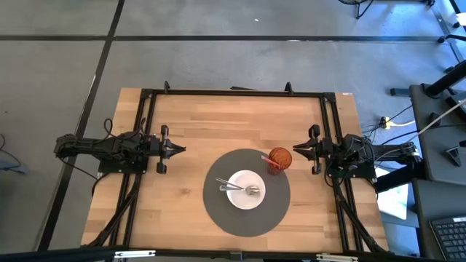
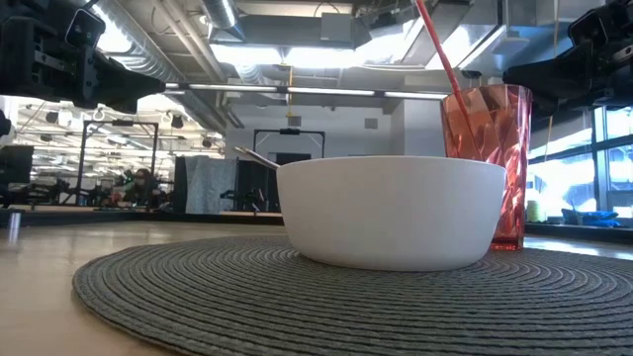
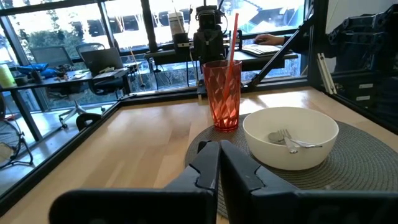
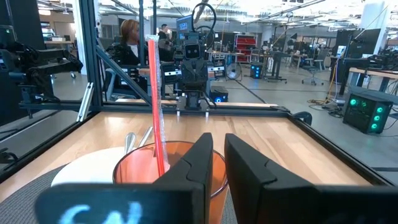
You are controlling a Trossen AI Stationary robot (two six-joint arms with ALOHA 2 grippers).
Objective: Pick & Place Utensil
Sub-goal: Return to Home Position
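Observation:
A white bowl [image 1: 246, 191] [image 2: 391, 213] stands on a round grey placemat [image 1: 218, 211]. A metal fork [image 3: 292, 143] and a spoon [image 1: 253, 191] lie inside it, their handles leaning on the rim [image 2: 255, 156]. A red tumbler [image 1: 279, 158] [image 3: 222, 93] with a red straw [image 4: 155, 106] stands on the mat's far right part. My left gripper [image 1: 180, 149] [image 3: 219, 168] hovers left of the mat, shut, pointing right. My right gripper [image 1: 294, 151] [image 4: 217, 158] hovers just right of the tumbler, pointing at it, with a narrow gap between its fingers.
A black frame [image 1: 233, 92] runs along the table's far edge and both sides. Bare wood lies between the left gripper and the mat and across the table's far half. In the right wrist view a person [image 4: 129, 37] sits in the room beyond the table.

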